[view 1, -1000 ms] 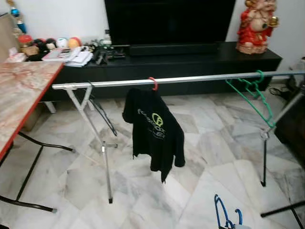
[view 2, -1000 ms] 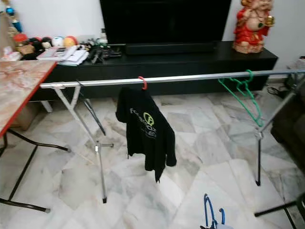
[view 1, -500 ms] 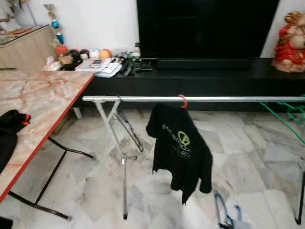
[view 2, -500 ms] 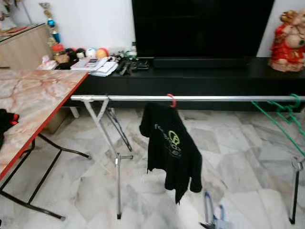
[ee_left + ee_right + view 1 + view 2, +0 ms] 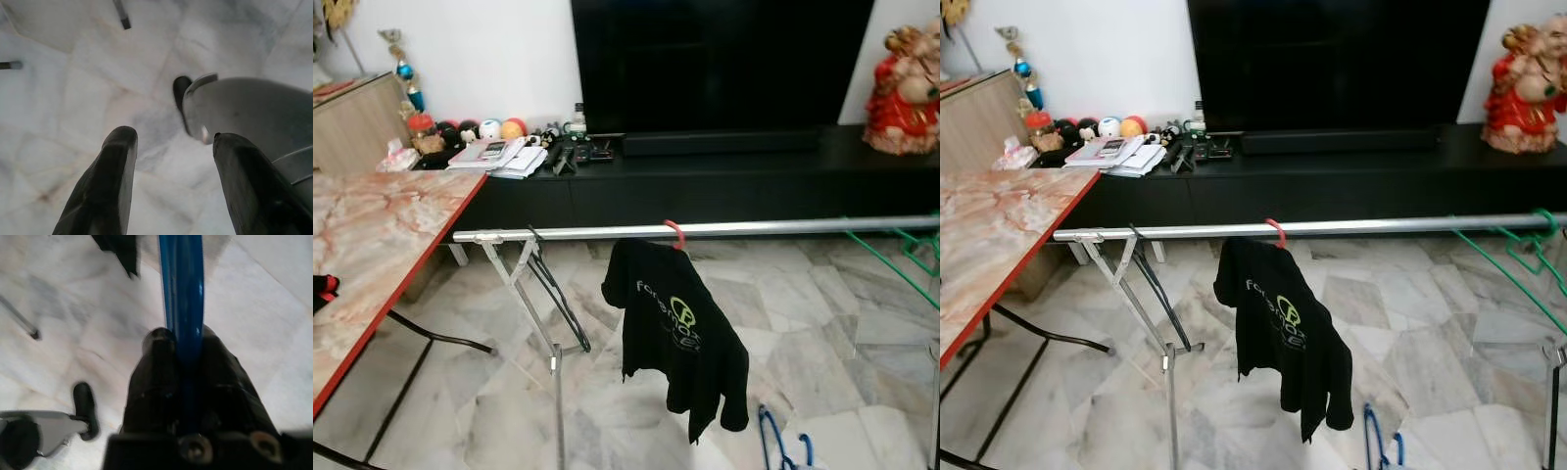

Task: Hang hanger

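Note:
A silver clothes rail (image 5: 724,229) runs across the room in front of me. A black T-shirt (image 5: 677,333) hangs from it on a red hanger (image 5: 676,233). A black hanger (image 5: 556,299) dangles near the rail's left end and green hangers (image 5: 901,257) hang at the right. A blue hanger (image 5: 182,289) sticks up low at the right in the eye views (image 5: 773,443); my right gripper (image 5: 183,360) is shut on it, well below the rail. My left gripper (image 5: 168,142) hangs open over the marble floor, nothing between its fingers.
A marble-topped folding table (image 5: 372,235) with a red edge stands at the left. Behind the rail is a low black TV cabinet (image 5: 724,181) with a TV, clutter (image 5: 499,155) and a red figurine (image 5: 904,73). The rack's leg (image 5: 553,392) stands on marble floor.
The whole picture has shifted and steadied, so the camera moved: the rail and shirt now sit lower and slightly further left. The blue hanger stays low at the right in my right gripper.

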